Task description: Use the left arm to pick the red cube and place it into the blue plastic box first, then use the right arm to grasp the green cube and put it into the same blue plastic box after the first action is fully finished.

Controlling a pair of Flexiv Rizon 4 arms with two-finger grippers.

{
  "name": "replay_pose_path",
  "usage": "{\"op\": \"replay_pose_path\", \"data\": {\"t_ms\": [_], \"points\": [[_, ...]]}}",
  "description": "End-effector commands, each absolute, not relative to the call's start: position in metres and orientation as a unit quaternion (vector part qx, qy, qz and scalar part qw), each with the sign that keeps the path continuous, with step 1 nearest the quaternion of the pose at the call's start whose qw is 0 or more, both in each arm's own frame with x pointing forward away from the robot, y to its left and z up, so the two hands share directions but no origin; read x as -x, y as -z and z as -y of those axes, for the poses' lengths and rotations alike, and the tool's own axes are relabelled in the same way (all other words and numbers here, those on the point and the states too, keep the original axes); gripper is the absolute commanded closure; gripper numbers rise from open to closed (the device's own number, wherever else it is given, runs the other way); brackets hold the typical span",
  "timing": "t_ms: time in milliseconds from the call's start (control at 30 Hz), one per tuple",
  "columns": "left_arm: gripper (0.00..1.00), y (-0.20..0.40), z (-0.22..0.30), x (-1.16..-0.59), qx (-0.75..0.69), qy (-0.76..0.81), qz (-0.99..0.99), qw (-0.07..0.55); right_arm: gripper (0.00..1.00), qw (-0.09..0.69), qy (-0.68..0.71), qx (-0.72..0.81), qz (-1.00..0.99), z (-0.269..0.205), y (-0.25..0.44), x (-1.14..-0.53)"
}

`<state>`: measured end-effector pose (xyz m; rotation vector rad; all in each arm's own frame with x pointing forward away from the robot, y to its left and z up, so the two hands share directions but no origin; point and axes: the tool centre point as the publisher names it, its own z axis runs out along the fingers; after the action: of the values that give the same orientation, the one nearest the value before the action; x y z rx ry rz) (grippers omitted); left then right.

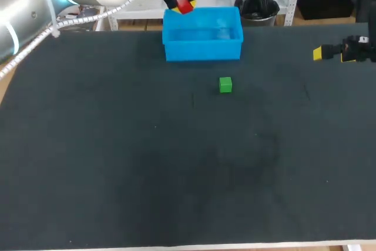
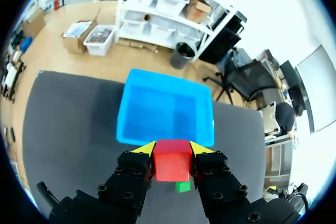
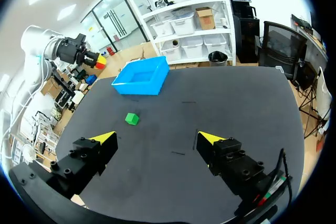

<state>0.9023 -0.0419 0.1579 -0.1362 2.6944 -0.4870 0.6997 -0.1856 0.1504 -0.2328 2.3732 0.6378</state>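
The red cube (image 2: 172,160) is seen pinched from two sides between the yellow-tipped fingers of the left gripper (image 2: 172,149), and it is held in the air, clear of the dark table (image 1: 176,174). In the left wrist view the blue plastic box (image 2: 165,139) is found just ahead of the gripper, its opening facing up. In the head view the cube is seen at the box's far left corner. Whether the cube is already over the opening cannot be told. The green cube (image 1: 225,84) is set on the table near the box's front wall, apart from it and a little right of its middle. The right gripper (image 3: 157,138) is kept at the table's right side, well apart from the green cube, with its fingers spread wide
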Motion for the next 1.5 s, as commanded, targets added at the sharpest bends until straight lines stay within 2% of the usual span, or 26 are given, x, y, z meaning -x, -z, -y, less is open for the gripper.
{"op": "replay_pose_path", "data": {"t_ms": [33, 733, 1233, 1267, 1300, 1333, 1500], "points": [[1.0, -0.154, 0.052, -0.932, 0.047, 0.171, -0.967, 0.183, 0.0, 0.33, -0.244, 0.089, -0.908, 0.186, -0.15, -0.7], [1.0, -0.12, 0.05, -0.983, 0.072, 0.225, -0.958, 0.161, 0.0, 0.33, -0.244, 0.089, -0.908, 0.186, -0.15, -0.7], [1.0, -0.092, 0.048, -0.997, 0.09, 0.225, -0.961, 0.136, 0.0, 0.33, -0.244, 0.089, -0.908, 0.186, -0.15, -0.7], [0.89, -0.091, 0.048, -0.997, 0.093, 0.222, -0.961, 0.135, 0.0, 0.33, -0.244, 0.089, -0.908, 0.186, -0.15, -0.7], [0.49, -0.091, 0.048, -0.997, 0.093, 0.221, -0.961, 0.134, 0.0, 0.33, -0.244, 0.089, -0.908, 0.186, -0.15, -0.7], [0.0, -0.091, 0.048, -0.998, 0.094, 0.22, -0.962, 0.133, 0.0, 0.33, -0.244, 0.089, -0.908, 0.186, -0.15, -0.7], [0.0, -0.093, 0.048, -0.998, 0.094, 0.218, -0.962, 0.136, 0.0, 0.33, -0.244, 0.089, -0.908, 0.186, -0.15, -0.7]]}}
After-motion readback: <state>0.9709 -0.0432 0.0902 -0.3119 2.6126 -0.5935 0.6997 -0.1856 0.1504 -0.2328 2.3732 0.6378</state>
